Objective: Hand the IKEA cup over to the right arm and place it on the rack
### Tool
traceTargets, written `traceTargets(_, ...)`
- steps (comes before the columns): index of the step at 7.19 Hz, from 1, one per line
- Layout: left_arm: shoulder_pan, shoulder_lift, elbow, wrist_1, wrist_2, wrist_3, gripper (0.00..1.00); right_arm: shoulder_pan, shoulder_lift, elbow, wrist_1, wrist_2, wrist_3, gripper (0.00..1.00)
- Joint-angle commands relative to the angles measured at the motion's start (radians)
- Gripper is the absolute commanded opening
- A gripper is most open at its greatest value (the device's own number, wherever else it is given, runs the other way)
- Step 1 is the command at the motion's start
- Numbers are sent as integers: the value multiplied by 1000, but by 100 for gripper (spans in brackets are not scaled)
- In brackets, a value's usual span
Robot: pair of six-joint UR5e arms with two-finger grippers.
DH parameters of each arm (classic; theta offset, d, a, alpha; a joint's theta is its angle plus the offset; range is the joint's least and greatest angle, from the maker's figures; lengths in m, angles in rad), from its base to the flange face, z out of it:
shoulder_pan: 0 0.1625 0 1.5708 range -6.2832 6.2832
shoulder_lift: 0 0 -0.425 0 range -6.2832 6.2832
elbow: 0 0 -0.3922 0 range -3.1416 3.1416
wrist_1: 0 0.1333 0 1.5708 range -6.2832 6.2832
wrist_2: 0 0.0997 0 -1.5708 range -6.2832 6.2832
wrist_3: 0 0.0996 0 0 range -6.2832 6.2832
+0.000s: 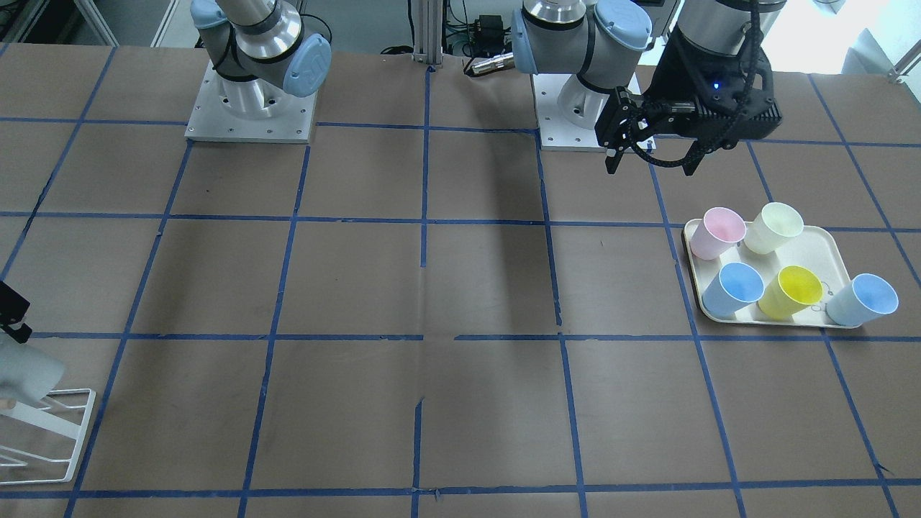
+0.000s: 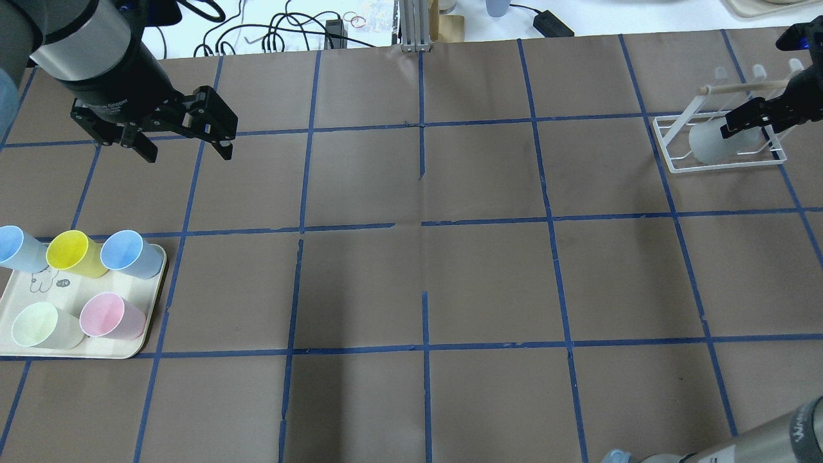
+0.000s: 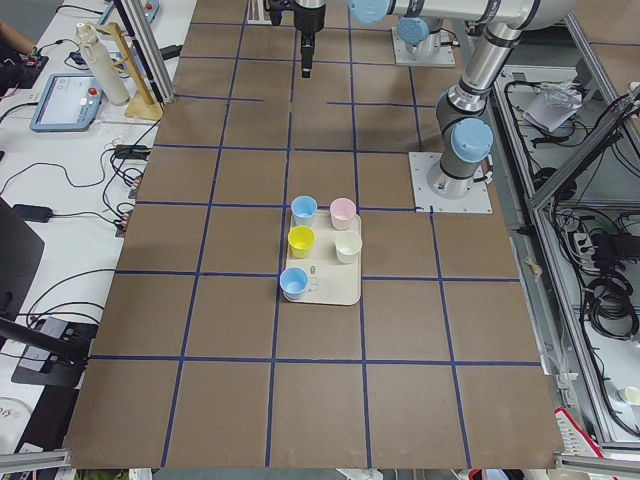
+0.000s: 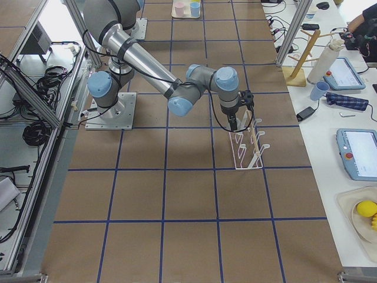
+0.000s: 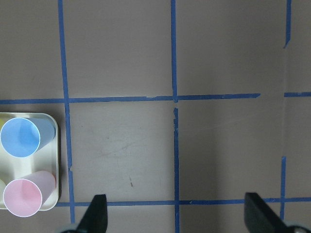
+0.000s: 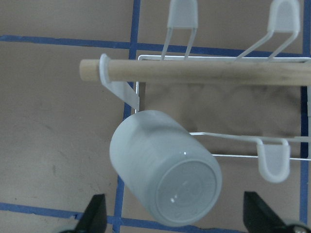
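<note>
The grey IKEA cup (image 6: pixel 165 170) hangs tilted, bottom up, on a wire peg of the white rack (image 6: pixel 223 60), under its wooden bar. It also shows in the overhead view (image 2: pixel 710 145) inside the rack (image 2: pixel 669 157). My right gripper (image 6: pixel 177 218) is open, its fingers apart on either side of the cup's base and not touching it; in the overhead view it (image 2: pixel 749 128) hovers over the rack. My left gripper (image 2: pixel 186 153) is open and empty, above bare table beyond the tray, and also shows in the front view (image 1: pixel 651 162).
A cream tray (image 2: pixel 149 334) on my left holds a pink cup (image 2: pixel 109 316), a pale cream cup (image 2: pixel 42 325), a yellow cup (image 2: pixel 71 252) and a blue cup (image 2: pixel 128 253); another blue cup (image 2: pixel 19 249) sits at its edge. Blue tape lines grid the brown table.
</note>
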Motion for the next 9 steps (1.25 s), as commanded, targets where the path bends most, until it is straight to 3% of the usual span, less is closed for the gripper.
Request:
traceTargets(1, 0, -1, 2, 0, -2, -4, 100, 11, -120, -6, 188, -6, 15, 100)
traceTargets(4, 1, -1, 2, 0, -2, -4, 100, 103, -338, -3, 497, -117, 152, 100)
traceTargets(8, 6, -1, 10, -16, -2, -23, 100, 503, -365, -6, 524, -220, 568, 100)
traceTargets(9, 6, -1, 10, -16, -2, -21, 100, 550, -380, -6, 571, -233, 641, 100)
